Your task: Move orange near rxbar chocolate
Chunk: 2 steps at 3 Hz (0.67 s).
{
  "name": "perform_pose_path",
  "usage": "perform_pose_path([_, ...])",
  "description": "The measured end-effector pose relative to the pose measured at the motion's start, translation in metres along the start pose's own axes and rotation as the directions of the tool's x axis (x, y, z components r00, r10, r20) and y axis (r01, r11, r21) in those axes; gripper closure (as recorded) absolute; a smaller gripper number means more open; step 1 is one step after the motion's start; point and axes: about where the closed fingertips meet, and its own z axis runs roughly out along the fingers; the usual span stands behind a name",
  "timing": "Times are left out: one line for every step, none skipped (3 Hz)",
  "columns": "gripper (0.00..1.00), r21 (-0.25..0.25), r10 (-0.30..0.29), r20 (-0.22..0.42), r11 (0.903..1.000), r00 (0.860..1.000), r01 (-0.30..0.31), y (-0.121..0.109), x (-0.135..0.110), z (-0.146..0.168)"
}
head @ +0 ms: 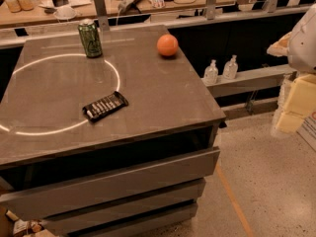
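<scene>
orange (167,45) sits at worktop (163,98) far-right, well apart from rxbar chocolate (104,105) nearer front; hand (296,100) off right of worktop, orange lies left of it & further back; hand spread wide

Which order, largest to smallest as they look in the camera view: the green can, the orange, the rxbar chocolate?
Largest, tied: green can and rxbar chocolate. They look about alike, and the bar lies nearer, so I do not rank them.
Smallest: orange.
The claw is at the right edge, away from all three.
</scene>
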Motion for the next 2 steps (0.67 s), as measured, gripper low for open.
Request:
perform_pose_path([0.0, 0.0, 0.0, 0.0, 1.0, 1.0, 0.0, 0.0, 0.0, 0.0])
perform_pose_path([0.0, 0.005, 0.017, 0.048, 0.9998, 0.999, -0.017, -0.0001, -0.0023, -0.0027])
